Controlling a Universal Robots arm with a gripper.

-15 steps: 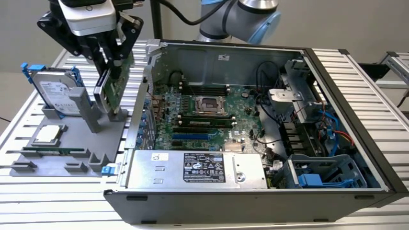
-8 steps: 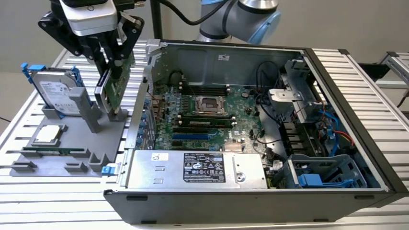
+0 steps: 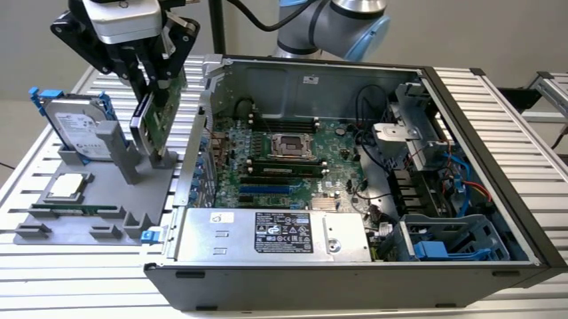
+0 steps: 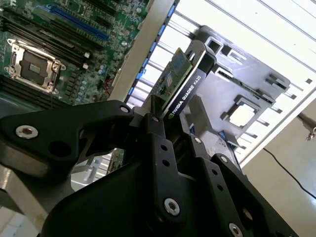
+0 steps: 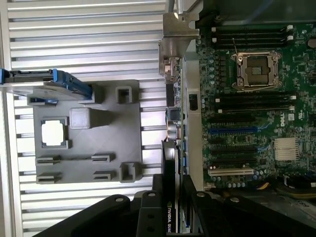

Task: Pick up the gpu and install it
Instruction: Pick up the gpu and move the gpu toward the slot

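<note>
gpu (image 3: pixel 158 119), 1 line of white lettering on its black edge, upper left of the exterior view. The gripper (image 3: pixel 156 83) pinches it on edge, its low end possibly touching the grey holder (image 3: pixel 89 199).

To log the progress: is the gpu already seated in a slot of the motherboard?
No, in the exterior view the pincer grips the gpu over the gray holder, outside the computer case.

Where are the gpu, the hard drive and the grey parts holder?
gpu (image 3: pixel 161 123): exterior view, on its green circuit-board face.
hard drive (image 3: pixel 78 129): exterior view, on its silver face.
grey parts holder (image 3: pixel 106 193): exterior view, on a bare patch of its base.
</note>
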